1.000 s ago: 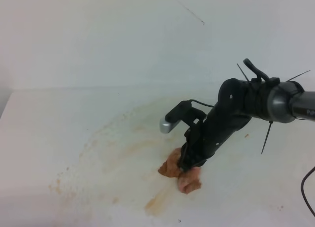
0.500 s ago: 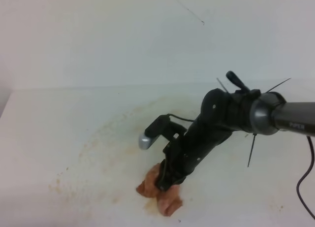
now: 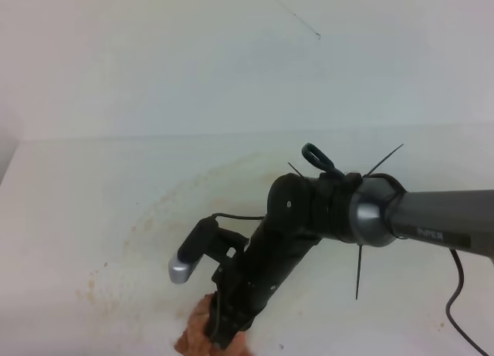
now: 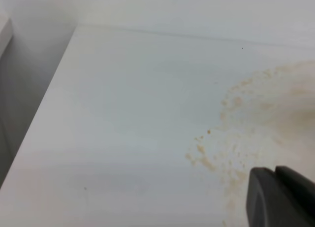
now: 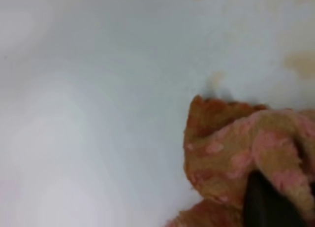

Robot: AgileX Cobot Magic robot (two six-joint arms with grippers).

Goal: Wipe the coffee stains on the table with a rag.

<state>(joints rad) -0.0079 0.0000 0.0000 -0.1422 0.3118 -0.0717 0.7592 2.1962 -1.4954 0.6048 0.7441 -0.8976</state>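
My right fingers (image 3: pixel 220 339) are clamped on the rag (image 3: pixel 194 338), pressing it down onto the white worktop (image 3: pixel 77 194) at the near edge of the high view. The rag bunches around my fingertips, its pinkish-brown folds spilling out to the left of them; in my right wrist view one dark finger (image 5: pixel 266 200) sits buried in the cloth (image 5: pixel 231 158), which is soaked brown with pink patches.

The coffee stains (image 3: pixel 166 217) spread away from my fingers toward the far side and to the left: a faint yellowish arc with scattered brown specks, touching nothing but the worktop. A small tan blotch (image 5: pixel 300 62) lies just beyond the rag, apart from it, and a smaller pale mark (image 5: pixel 215 79) sits right by the rag's far edge.

My left fingers (image 4: pixel 280 197) show only as a dark corner low in the left wrist view, over speckled stain (image 4: pixel 236 138); I cannot tell whether they are open or closed.
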